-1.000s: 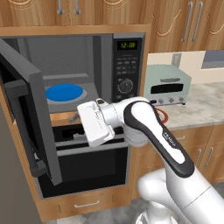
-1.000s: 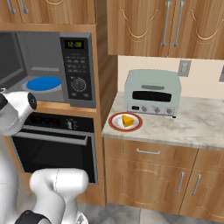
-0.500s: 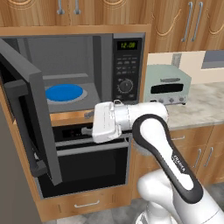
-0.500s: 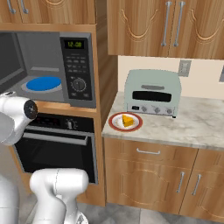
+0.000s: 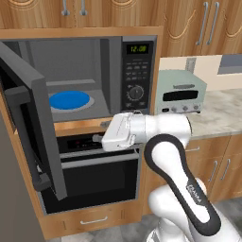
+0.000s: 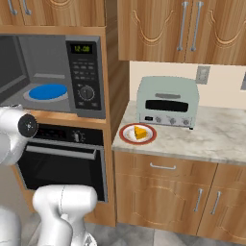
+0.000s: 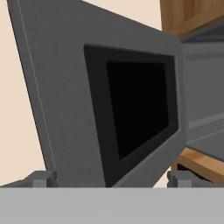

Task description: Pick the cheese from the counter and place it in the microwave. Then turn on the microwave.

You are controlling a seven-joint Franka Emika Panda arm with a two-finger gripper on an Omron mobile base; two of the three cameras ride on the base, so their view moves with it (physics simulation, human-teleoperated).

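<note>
The cheese [image 6: 140,132], a small yellow-orange wedge, lies on a red-rimmed plate [image 6: 129,137] on the beige counter [image 6: 211,141], in front of the toaster oven. The microwave [image 5: 137,71] [image 6: 86,72] stands open, with its door [image 5: 33,127] [image 7: 109,100] swung out to the left. A blue round dish [image 5: 69,100] [image 6: 46,91] lies inside it. My gripper [image 5: 98,138] [image 7: 109,179] hangs open and empty below the microwave's opening. It points left at the inner face of the door, well away from the cheese.
A pale-green toaster oven [image 5: 180,92] [image 6: 168,101] stands on the counter right of the microwave. A black oven [image 5: 94,165] [image 6: 62,158] with a horizontal handle sits below it. Wooden cabinets [image 6: 158,29] hang overhead, and drawers [image 6: 163,168] run under the counter.
My hand has drawn back to the right, away from the open door. The gripper stays open; the door, cheese and plate have not moved.
</note>
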